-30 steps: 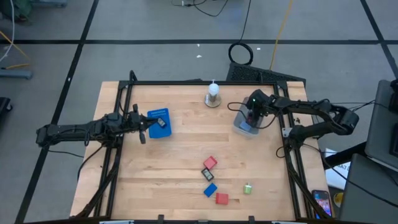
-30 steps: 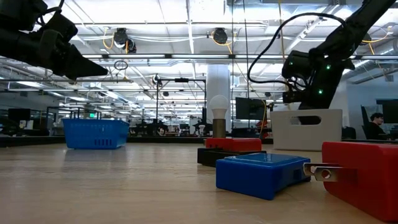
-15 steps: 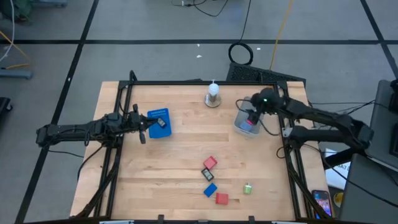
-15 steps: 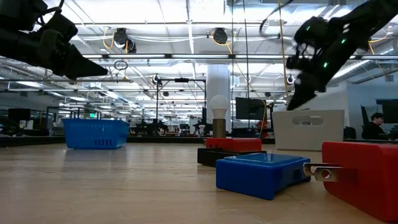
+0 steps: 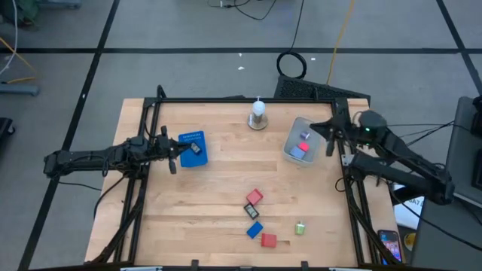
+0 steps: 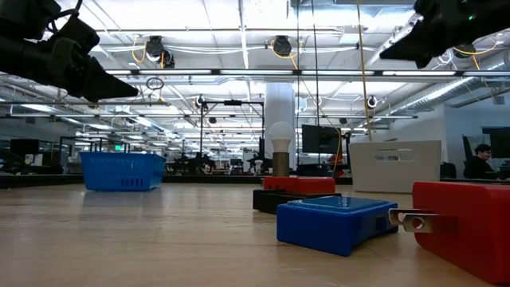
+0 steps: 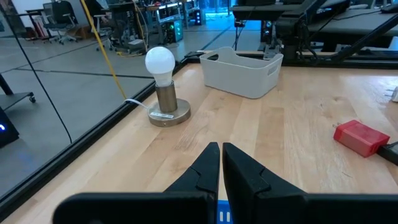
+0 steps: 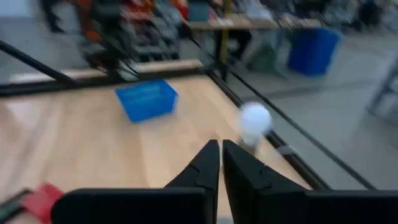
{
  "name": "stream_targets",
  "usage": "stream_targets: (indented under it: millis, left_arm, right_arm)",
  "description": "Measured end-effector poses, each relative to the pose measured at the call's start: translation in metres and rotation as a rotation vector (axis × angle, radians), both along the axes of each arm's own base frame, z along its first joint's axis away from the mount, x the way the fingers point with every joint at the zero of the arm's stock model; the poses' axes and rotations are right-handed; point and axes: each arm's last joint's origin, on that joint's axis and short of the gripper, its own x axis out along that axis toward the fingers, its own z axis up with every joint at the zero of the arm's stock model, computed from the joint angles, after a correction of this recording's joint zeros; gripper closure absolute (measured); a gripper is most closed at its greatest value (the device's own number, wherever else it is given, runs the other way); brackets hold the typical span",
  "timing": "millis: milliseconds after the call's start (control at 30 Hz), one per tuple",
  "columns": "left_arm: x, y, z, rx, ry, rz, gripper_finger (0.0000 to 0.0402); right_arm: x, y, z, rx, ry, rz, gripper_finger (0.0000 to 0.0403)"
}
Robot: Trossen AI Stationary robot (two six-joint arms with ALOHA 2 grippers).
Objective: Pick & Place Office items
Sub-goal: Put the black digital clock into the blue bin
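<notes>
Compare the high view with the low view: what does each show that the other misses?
Only the high view shows inside the grey tub, holding a red piece and a blue piece, and the small green piece on the table. Only the low view shows a person seated in the room behind. Both show the bulb, the blue basket and both shut tools.

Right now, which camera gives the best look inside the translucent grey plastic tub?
The high view: it looks straight down into the translucent grey plastic tub, showing red and blue pieces inside. The low view and left wrist view show only its walls. The right wrist view misses it.
</notes>
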Motion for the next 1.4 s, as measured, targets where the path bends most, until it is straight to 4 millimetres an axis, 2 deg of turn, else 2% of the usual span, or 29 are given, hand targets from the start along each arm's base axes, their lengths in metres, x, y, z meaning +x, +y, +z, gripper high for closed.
stream_targets:
  millis: [133, 267, 467, 600, 967, 1100, 1400]
  left_arm:
    - [0.0, 0.0, 0.0, 0.0, 0.0, 0.0, 0.0378]
    - [0.0, 0.0, 0.0, 0.0, 0.0, 0.0, 0.0378]
    - [0.0, 0.0, -0.003, -0.004, 0.027, 0.0, 0.0378]
    - [-0.001, 0.0, -0.003, -0.008, 0.03, 0.0, 0.0378]
    - [-0.001, 0.0, -0.003, -0.009, 0.028, 0.001, 0.0378]
    - [-0.001, 0.0, -0.003, -0.009, 0.028, 0.001, 0.0378]
    - [-0.001, 0.0, -0.003, -0.01, 0.028, 0.0, 0.0378]
  right_arm:
    - [-0.009, 0.009, 0.004, -0.025, -0.129, 0.079, 0.0393]
    - [-0.016, 0.015, -0.005, -0.042, -0.243, 0.12, 0.0399]
    - [-0.023, 0.018, -0.029, -0.045, -0.284, 0.108, 0.0402]
    - [-0.024, 0.017, -0.045, -0.031, -0.289, 0.04, 0.0402]
    - [-0.007, 0.005, -0.099, -0.01, -0.302, 0.003, 0.0403]
    - [-0.007, 0.003, -0.098, -0.023, -0.34, -0.042, 0.0403]
    - [-0.006, 0.003, -0.105, 0.013, -0.275, -0.047, 0.0403]
